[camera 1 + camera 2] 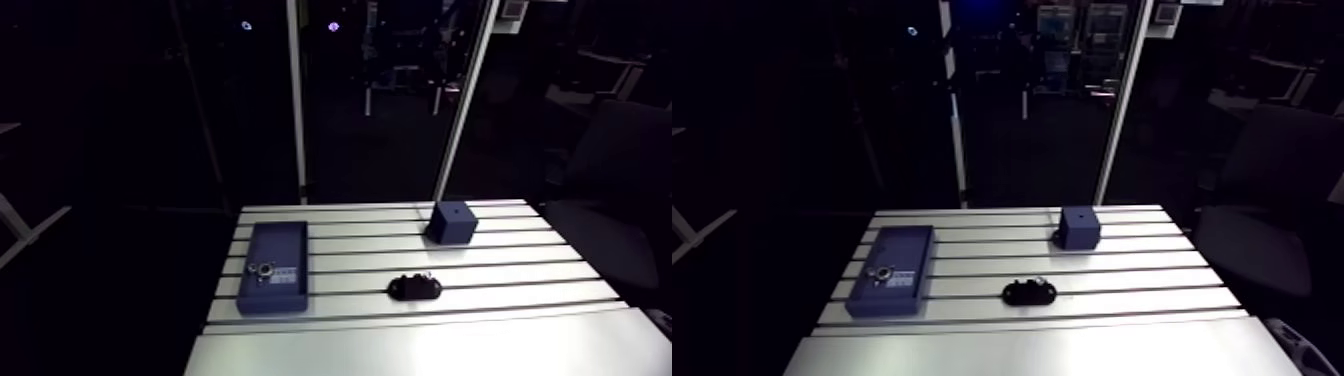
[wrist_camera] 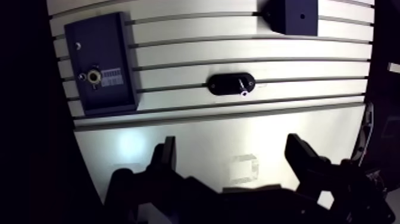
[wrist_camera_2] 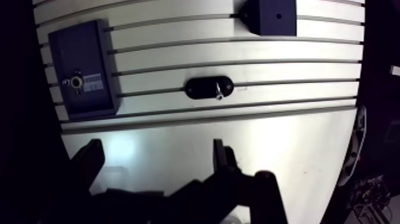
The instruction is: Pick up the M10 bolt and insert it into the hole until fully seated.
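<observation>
Found gripper (image 2: 232, 143) released: fingers spread wide, nothing between, poised well above bare table (image 2: 196, 128). Spotted M10 bolt (image 2: 243, 85) at 12 o'clock ahead of gripper, sitting in black oval holder (image 2: 223, 85). Saw only a small bright glint, so could not tell head from shank, nor upright from tilted. Logged shallow blue tray (image 2: 101, 59) at 10 o'clock from gripper, well apart from holder, carrying ringed hole (image 2: 94, 76). Logged blue cube (image 2: 297, 15) at 1 o'clock, farther off, marked with a small dark spot on its face, perhaps a second bore.

Judged task not yet begun; approach to bolt due next.

Risks, as judged:
- Could head for wrong target, given two candidate openings on table.
- Could close on holder rim instead of bolt, given so little metal showing.
- Could grip off-axis, carry bolt tilted, then jam at ring short of seating.
- Could shove a possibly unfixed holder on an off-centre descent.
</observation>
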Tool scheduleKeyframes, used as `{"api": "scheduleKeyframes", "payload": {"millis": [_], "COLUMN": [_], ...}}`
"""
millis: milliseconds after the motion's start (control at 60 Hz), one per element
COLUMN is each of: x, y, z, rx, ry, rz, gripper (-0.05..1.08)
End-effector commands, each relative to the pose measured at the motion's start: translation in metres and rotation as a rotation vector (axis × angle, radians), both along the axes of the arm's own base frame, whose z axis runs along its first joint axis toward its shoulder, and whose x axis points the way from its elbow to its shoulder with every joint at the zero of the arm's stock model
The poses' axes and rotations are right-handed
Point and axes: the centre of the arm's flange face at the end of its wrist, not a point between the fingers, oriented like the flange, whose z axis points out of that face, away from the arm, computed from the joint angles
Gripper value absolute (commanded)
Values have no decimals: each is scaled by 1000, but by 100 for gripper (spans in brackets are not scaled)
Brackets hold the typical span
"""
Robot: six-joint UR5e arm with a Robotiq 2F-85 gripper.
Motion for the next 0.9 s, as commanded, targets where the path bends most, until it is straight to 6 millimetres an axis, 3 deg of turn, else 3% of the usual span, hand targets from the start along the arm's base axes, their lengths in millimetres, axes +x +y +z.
{"api": "scheduleKeyframes", "payload": {"millis": [17, 750, 900], "x": [-38, -40, -40], "y": [-33, -31, -22], "z": [-15, -13, -21], "rx": [11, 15, 13], "ry": [-3, 6, 21], "rz": [82, 87, 126], "gripper": [1, 1, 1]}}
